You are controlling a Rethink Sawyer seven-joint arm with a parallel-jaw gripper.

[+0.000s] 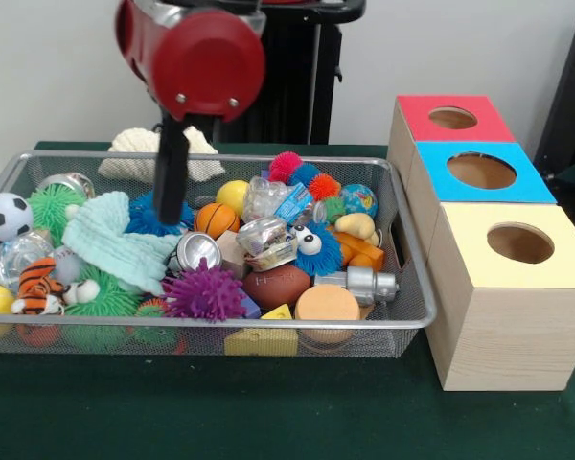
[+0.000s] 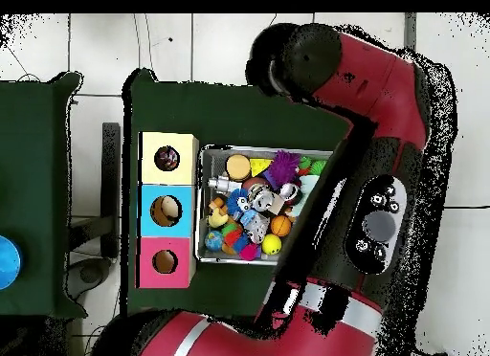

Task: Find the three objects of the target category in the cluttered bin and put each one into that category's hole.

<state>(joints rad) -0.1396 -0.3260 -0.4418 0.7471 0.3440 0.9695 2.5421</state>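
Wire bin (image 1: 407, 287) packed: soccer ball (image 1: 4, 216), mint cloth (image 1: 115, 240), basketball (image 1: 216, 218), brown football (image 1: 276, 286), purple spiky ball (image 1: 203, 292), silver can (image 1: 195, 252). Target category unclear. Beside it, red box (image 1: 422, 120), blue box (image 1: 441, 182), yellow box (image 1: 470, 235), one hole each. Overhead shows something inside the holes; front doesn't. Gripper (image 1: 170, 196) high above the bin's left part, tips clear of the clutter, jaw state can't tell. Overhead: arm (image 2: 383, 161) hides that half.

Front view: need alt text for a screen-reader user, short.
A red robot arm reaches out above a wire mesh bin crammed with toys, among them a soccer ball, a purple spiky ball, a small football and a light green cloth. To the right stand three wooden boxes, each with a round hole, topped red, blue and yellow.
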